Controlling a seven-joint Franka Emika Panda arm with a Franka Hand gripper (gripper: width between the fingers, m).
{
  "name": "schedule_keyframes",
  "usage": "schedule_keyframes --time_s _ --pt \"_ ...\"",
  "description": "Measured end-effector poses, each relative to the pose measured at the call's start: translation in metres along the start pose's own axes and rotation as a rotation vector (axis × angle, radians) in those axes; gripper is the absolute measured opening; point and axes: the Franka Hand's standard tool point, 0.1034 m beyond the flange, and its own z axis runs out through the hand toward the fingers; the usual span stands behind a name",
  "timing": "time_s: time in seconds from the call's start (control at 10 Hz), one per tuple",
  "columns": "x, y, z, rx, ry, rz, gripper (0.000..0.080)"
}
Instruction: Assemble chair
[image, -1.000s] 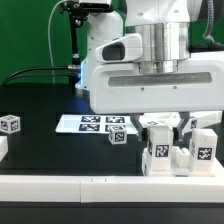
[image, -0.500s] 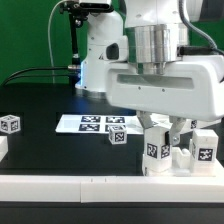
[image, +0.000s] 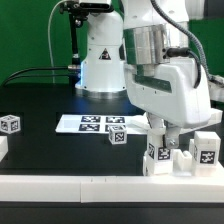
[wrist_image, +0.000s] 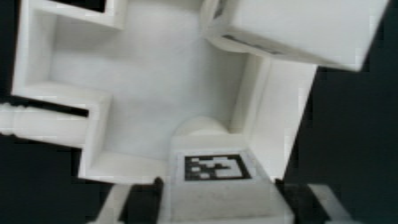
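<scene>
The chair (image: 160, 157) is a cluster of chunky white tagged blocks at the front, on the exterior view's right. A second tagged block of it (image: 206, 150) stands just right of my hand. My gripper (image: 164, 130) reaches down onto it from above. In the wrist view a white slab of the chair (wrist_image: 169, 95) fills the picture, with a peg (wrist_image: 25, 122) sticking out of one side. My gripper (wrist_image: 231, 207) has its dark fingers (wrist_image: 157, 205) on both sides of an upright tagged block, closed against it.
The marker board (image: 88, 123) lies flat mid-table. A loose tagged cube (image: 10, 124) sits at the exterior view's left, another small tagged block (image: 118, 136) by the marker board. A white rail (image: 60, 185) runs along the front edge. The robot base (image: 100, 60) stands behind.
My wrist and hand have swung and tilted toward the exterior view's right, uncovering the robot base. The chair blocks under the fingers sit slightly lower in the picture.
</scene>
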Motion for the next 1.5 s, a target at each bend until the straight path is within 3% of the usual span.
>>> schedule_keyframes --time_s 0.1,0.2,0.3,0.7,0.9,1.1,1.2,1.3,1.4,1.5 --pt "-0.0003 0.002 0.0016 -0.005 -0.001 -0.141 0.031" --pt "0.0013 0.0011 0.0006 -0.003 -0.001 -0.286 0.0514" --pt "0.0029 0.0 -0.0005 -0.005 0.003 -0.49 0.0607" --pt "0.0043 0.0013 -0.0002 -0.021 0.013 -0.827 0.0647" --pt "0.0041 0.0027 0.0005 -0.06 0.029 -1.137 0.0649" --pt "0.0027 0.0026 0.001 -0.065 0.031 -1.141 0.0647" --pt "0.003 0.0027 0.001 -0.065 0.03 -1.144 0.0509" --pt "0.0028 0.0027 0.001 -0.064 0.03 -1.133 0.0509" --pt "0.0028 0.0033 0.0013 -0.062 0.031 -1.027 0.0309" --pt "0.0036 0.0036 0.0013 -0.061 0.033 -0.954 0.0285"
